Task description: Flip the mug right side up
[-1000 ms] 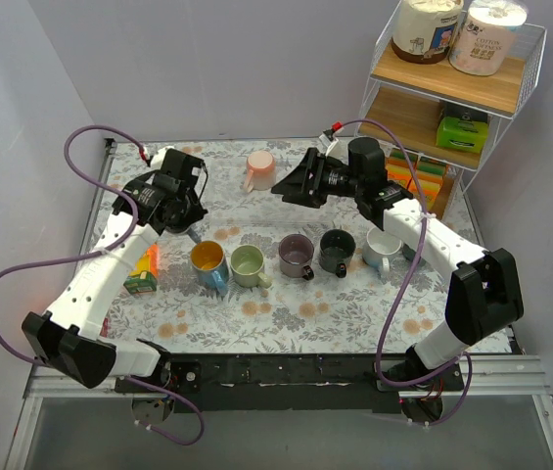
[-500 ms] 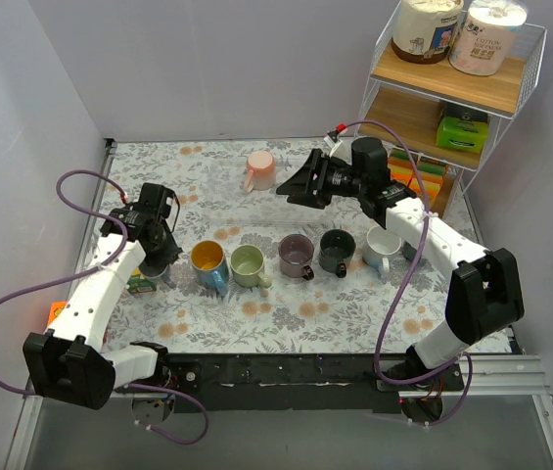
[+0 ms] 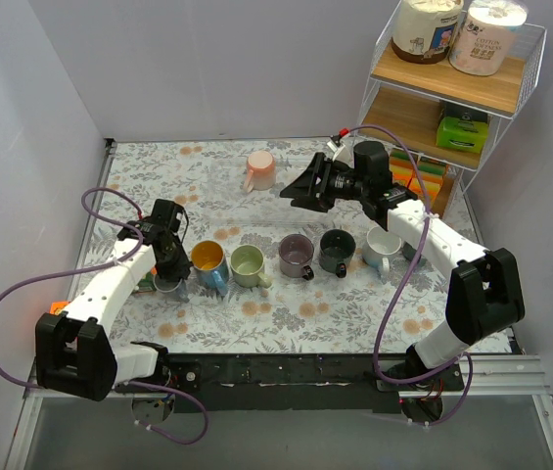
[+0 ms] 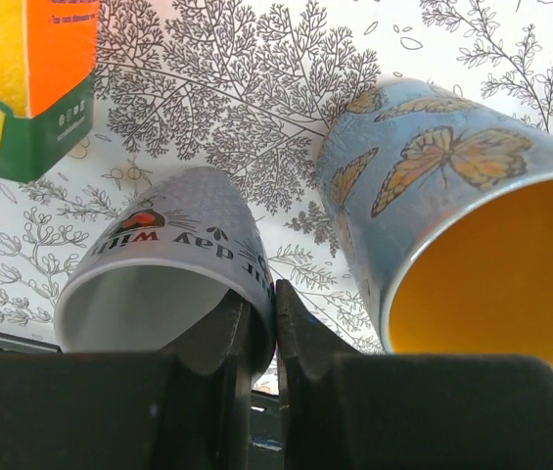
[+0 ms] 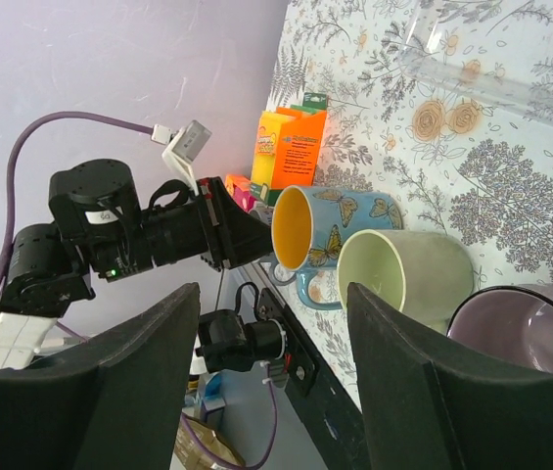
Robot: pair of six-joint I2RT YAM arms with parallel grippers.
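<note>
Top cam overlooks table [image 3: 305,315]; L wrist close, R wrist farther, sideways; all share butterfly mug [image 4: 433,171].

Left arm's folded low on the left side of the frame, left gripper [image 3: 166,280] pinched tight. Right arm stretches across upper centre, right gripper [image 3: 298,182] with fingers spread wide.

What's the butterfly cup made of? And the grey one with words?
Butterfly mug: probably glazed ceramic, glossy, with a thick rim and smooth yellow inside. Grey mug: likely ceramic too, duller finish, lettering printed on its thick wall.
</note>
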